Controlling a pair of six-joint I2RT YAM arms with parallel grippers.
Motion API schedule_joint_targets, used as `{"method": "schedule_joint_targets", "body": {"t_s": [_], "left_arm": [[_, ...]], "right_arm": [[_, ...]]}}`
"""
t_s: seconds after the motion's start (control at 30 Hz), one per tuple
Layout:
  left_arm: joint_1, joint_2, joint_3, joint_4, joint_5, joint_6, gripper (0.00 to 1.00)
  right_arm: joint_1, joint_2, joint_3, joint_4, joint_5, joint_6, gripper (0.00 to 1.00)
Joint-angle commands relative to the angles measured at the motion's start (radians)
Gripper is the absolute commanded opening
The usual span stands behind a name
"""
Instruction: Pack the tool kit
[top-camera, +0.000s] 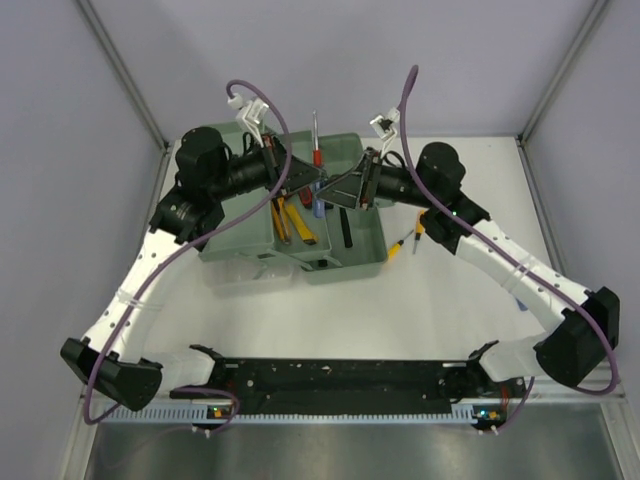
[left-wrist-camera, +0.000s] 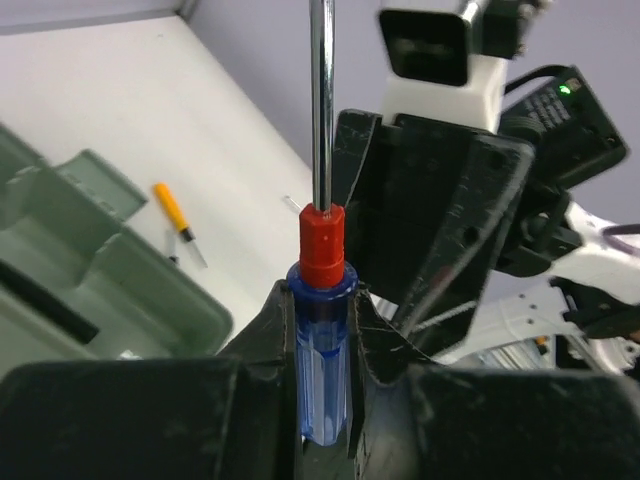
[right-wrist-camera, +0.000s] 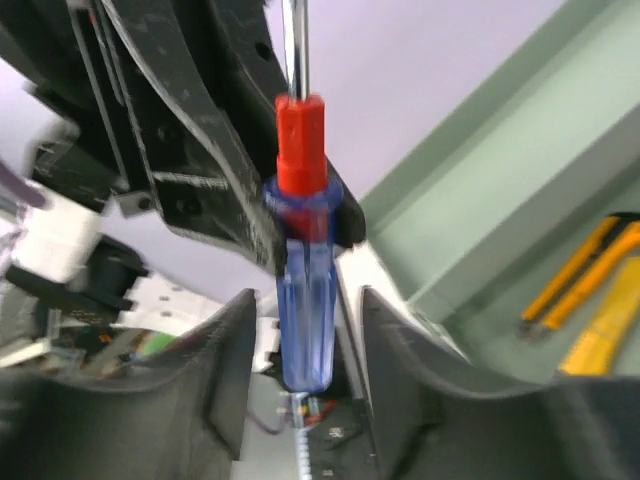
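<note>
A screwdriver with a clear blue handle, red collar and steel shaft is held upright over the green tool case. My left gripper is shut on its blue handle, fingers pressed against both sides. My right gripper faces it from the right. It is open, its fingers standing apart on either side of the same handle with gaps showing. The case also shows in the left wrist view and the right wrist view.
Yellow-handled tools and a black tool lie inside the case. A small yellow-handled screwdriver lies on the white table right of the case, also in the left wrist view. A black rail runs along the near edge.
</note>
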Motion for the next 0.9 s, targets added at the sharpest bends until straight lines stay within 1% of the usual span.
{"method": "schedule_joint_targets", "body": {"t_s": [0.0, 0.07, 0.1, 0.23, 0.33, 0.43, 0.53, 0.57, 0.67, 0.8, 0.87], "left_arm": [[0.022, 0.029, 0.165, -0.273, -0.174, 0.213, 0.00], [0.048, 0.047, 0.214, -0.370, -0.214, 0.263, 0.00], [0.064, 0.052, 0.234, -0.425, -0.231, 0.279, 0.00], [0.156, 0.070, 0.268, -0.547, -0.296, 0.311, 0.00], [0.223, 0.105, 0.282, -0.643, -0.363, 0.334, 0.00], [0.271, 0.142, 0.262, -0.696, -0.446, 0.357, 0.00], [0.294, 0.185, 0.242, -0.723, -0.509, 0.359, 0.00], [0.297, 0.201, 0.243, -0.731, -0.527, 0.360, 0.00], [0.302, 0.251, 0.259, -0.749, -0.552, 0.365, 0.00], [0.302, 0.305, 0.256, -0.737, -0.512, 0.354, 0.00], [0.302, 0.329, 0.251, -0.734, -0.491, 0.348, 0.00]], "right_arm": [[0.001, -0.034, 0.048, -0.160, 0.197, -0.142, 0.57], [-0.014, -0.055, 0.020, -0.187, 0.260, -0.158, 0.68], [-0.029, -0.067, 0.011, -0.206, 0.296, -0.161, 0.70], [-0.097, -0.101, -0.029, -0.295, 0.385, -0.161, 0.70], [-0.152, -0.123, -0.052, -0.374, 0.454, -0.164, 0.68], [-0.195, -0.143, -0.079, -0.489, 0.614, -0.153, 0.67], [-0.221, -0.149, -0.118, -0.603, 0.805, -0.129, 0.66], [-0.233, -0.147, -0.132, -0.625, 0.842, -0.121, 0.66], [-0.256, -0.138, -0.193, -0.646, 0.883, -0.110, 0.62], [-0.260, -0.121, -0.253, -0.646, 0.928, -0.084, 0.61], [-0.273, -0.100, -0.274, -0.652, 0.932, -0.066, 0.59]]}}
